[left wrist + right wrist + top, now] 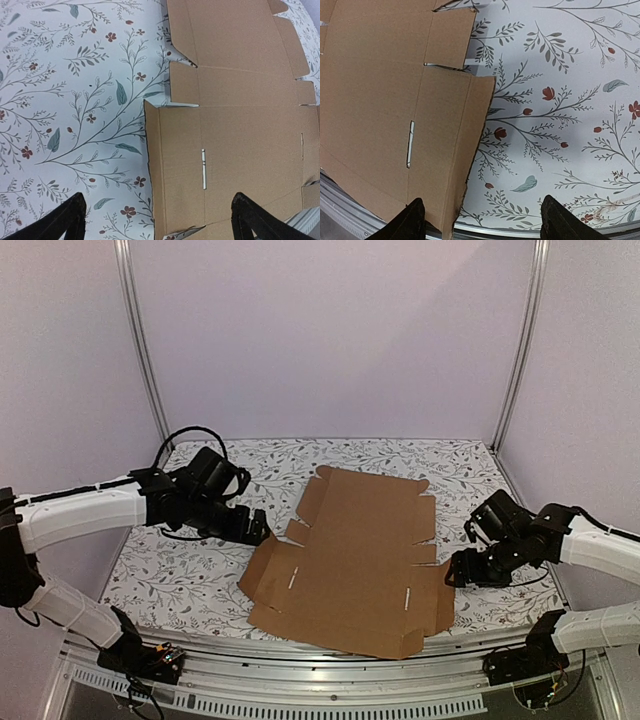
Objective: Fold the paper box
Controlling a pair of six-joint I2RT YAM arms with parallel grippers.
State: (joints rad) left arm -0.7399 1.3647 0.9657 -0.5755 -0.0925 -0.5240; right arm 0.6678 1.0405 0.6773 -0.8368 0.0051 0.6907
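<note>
So the paper box [360, 560] is basically a flat sheet right now, lying unfolded on the floral tablecloth [170, 580], roughly mid-table and a bit toward the near side. Its front corner reaches out over the metal rail [300, 675] at the table's edge. You can see the side flaps, the cut-out tabs and two thin slits in the main panel, and the left and right side flaps are tilted partly up as far as I can tell. The left gripper [255, 530] is just beside the sheet's left edge, jaws spread wide with nothing in them. From the left wrist view one finger [70, 220] sits over the cloth and the other over the cardboard, so it straddles that left flap. The right gripper [455, 570] is at the opposite edge doing the mirror thing: jaws well apart, one finger [412, 220] above the cardboard's right flap and the other above bare cloth, not clamped on anything. I can't tell whether either one is actually touching the cardboard.
</note>
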